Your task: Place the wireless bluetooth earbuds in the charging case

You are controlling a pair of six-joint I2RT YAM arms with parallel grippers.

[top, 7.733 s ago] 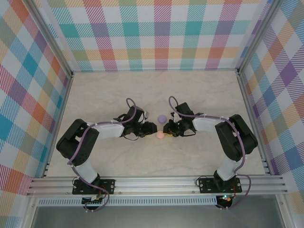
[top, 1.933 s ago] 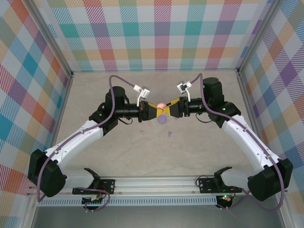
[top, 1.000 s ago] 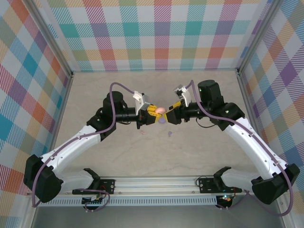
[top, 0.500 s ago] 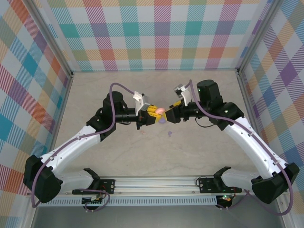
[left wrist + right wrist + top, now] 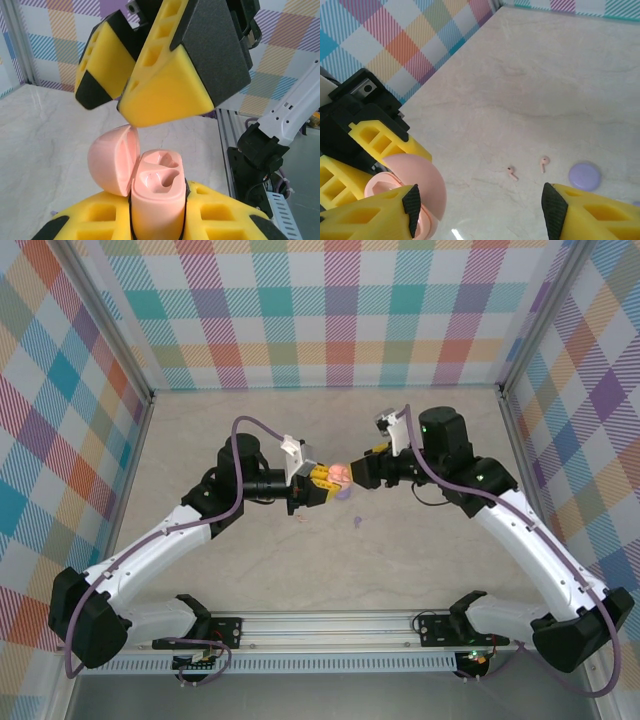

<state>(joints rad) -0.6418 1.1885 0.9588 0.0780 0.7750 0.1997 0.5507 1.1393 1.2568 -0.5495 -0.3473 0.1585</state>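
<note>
Gripping the open pink case (image 5: 156,182), left tool (image 5: 156,220) hangs far from the earbuds (image 5: 512,173)

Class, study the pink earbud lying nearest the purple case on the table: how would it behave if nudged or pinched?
The pink earbud looks tiny beside the purple case, so probably light and easily flicked away. Its rounded head and thin stem suggest it would pivot rather than slide straight. On the smooth table it may skid.
</note>
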